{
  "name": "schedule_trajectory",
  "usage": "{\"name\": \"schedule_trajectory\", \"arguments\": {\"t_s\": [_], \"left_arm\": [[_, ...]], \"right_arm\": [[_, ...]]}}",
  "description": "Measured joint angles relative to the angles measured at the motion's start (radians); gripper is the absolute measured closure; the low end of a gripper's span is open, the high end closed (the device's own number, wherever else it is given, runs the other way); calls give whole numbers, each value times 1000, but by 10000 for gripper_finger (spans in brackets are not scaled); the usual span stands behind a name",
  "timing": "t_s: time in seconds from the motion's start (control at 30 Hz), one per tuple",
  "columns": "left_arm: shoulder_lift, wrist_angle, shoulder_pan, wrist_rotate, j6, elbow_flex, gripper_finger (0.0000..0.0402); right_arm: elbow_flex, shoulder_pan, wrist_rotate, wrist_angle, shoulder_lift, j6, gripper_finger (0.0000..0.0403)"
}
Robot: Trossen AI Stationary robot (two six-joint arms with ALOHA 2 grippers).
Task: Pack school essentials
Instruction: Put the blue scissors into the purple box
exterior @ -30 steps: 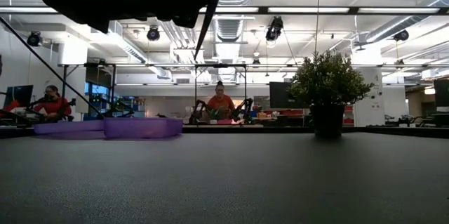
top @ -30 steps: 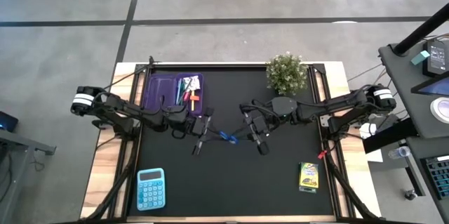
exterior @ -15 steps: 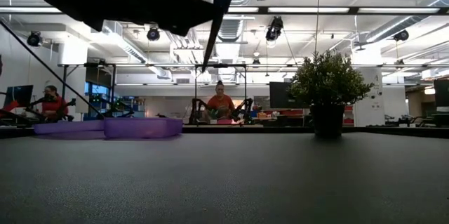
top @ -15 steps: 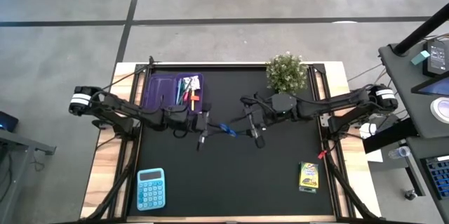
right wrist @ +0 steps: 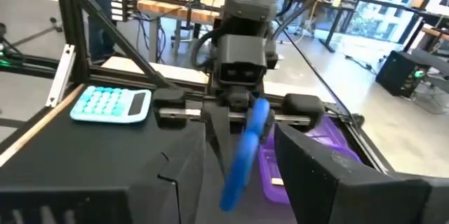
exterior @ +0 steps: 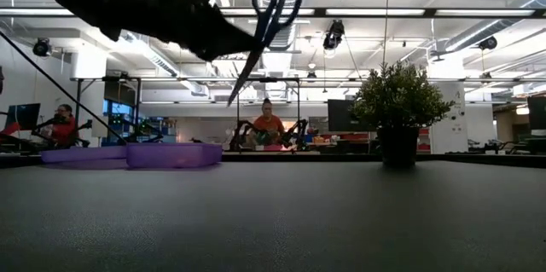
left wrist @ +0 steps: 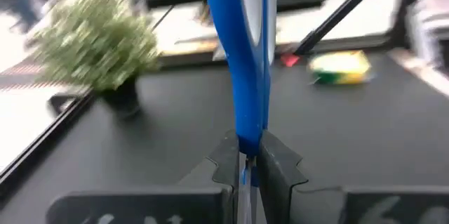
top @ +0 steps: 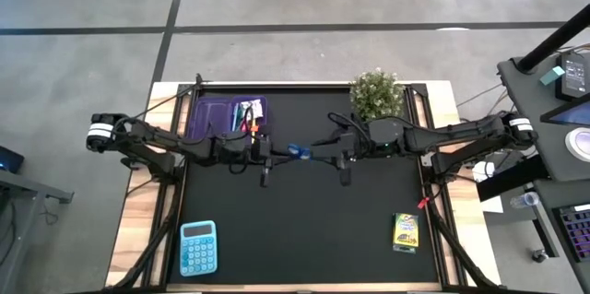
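Observation:
Blue-handled scissors (top: 297, 152) hang in the air over the table's middle, between my two grippers. My left gripper (top: 273, 153) is shut on them. My right gripper (top: 324, 154) is open, and its fingers stand on either side of the blue handles (right wrist: 245, 147); whether they touch them I cannot tell. In the low view the handle rings (exterior: 277, 3) are up and the blades (exterior: 243, 72) slant down. The translucent purple case (top: 228, 117) lies at the far left with pens in it. The yellow-green crayon box (top: 406, 229) lies flat at the near right. My left gripper pinches the scissors between its two fingers where the blue handles run into the blades (left wrist: 245, 157). The fingers come about level from the table's left. The handles reach away from the fingers toward the right gripper. The scissors are lifted clear of the table and tilted, blade tips lowest.
A small potted plant (top: 376, 96) stands at the far right, just behind the right arm. A light blue calculator (top: 198, 246) lies at the near left. Bare black table shows between the calculator and the crayon box. People sit at desks in the room beyond.
Both grippers have gone toward the table's far edge, and the scissors with them. My right gripper has stayed open, with the blue handles between its fingers. The scissors stay in my left gripper and have tipped, so that their handle rings show in the low view.

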Motion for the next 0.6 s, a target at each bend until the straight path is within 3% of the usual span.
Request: {"name": "schedule_trajectory", "arguments": {"t_s": [0.07, 0.13, 0.27, 0.33, 0.47, 0.6], "left_arm": [[-22, -66, 0, -94, -11, 0, 392], [-55, -186, 6, -255, -49, 14, 392], [-113, -560, 41, -640, -185, 54, 392], [-126, -736, 76, -768, -308, 69, 392], [-115, -874, 168, -792, -525, 89, 392], [-53, -886, 239, -773, -597, 92, 392]], "right_arm": [[0, 0, 38, -35, -15, -1, 246], [0, -1, 76, -75, -32, -1, 248], [0, 0, 134, -149, -62, -2, 255], [0, 0, 143, -156, -67, -3, 258], [0, 0, 144, -155, -64, -33, 262], [0, 0, 145, -159, -57, -48, 260]]}}
